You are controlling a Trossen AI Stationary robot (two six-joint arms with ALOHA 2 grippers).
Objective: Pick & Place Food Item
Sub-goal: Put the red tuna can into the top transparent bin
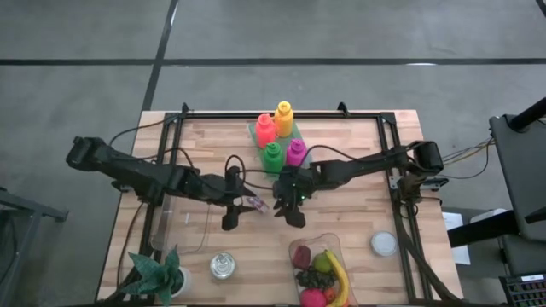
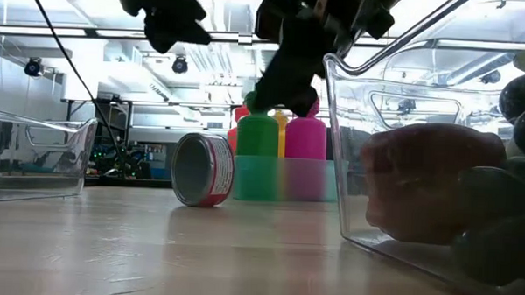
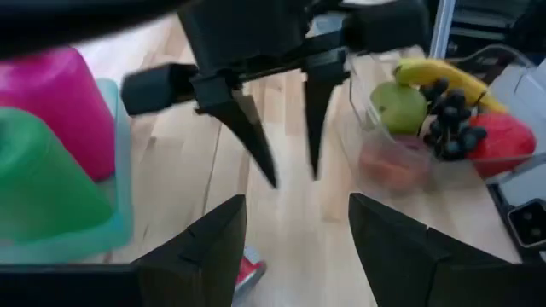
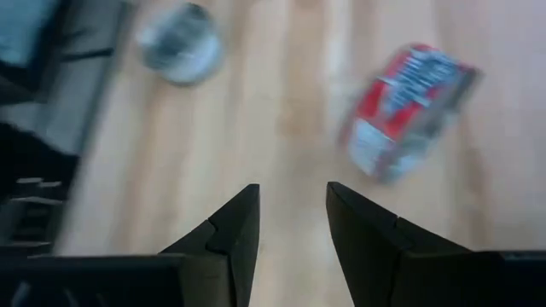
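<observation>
Can point(image 1: 258, 204) lies on side on desk point(image 1: 358, 213), ungrasped; left end effector point(image 1: 230, 223) and right end effector point(image 1: 295, 219) both released, flanking it.

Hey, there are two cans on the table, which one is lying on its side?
The red-labelled can between the two grippers lies on its side, its round end facing the low camera. The other can, beside the potted plant, stands upright, showing its silver top.

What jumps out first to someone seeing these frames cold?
Both arms meet over the table's middle: the left gripper and right gripper hang empty with fingers apart, either side of a red can lying on its side. Behind them stands a teal tray of bright bottles, orange, red, green and magenta. At the near edge, a clear container holds fruit, a banana among it.
</observation>
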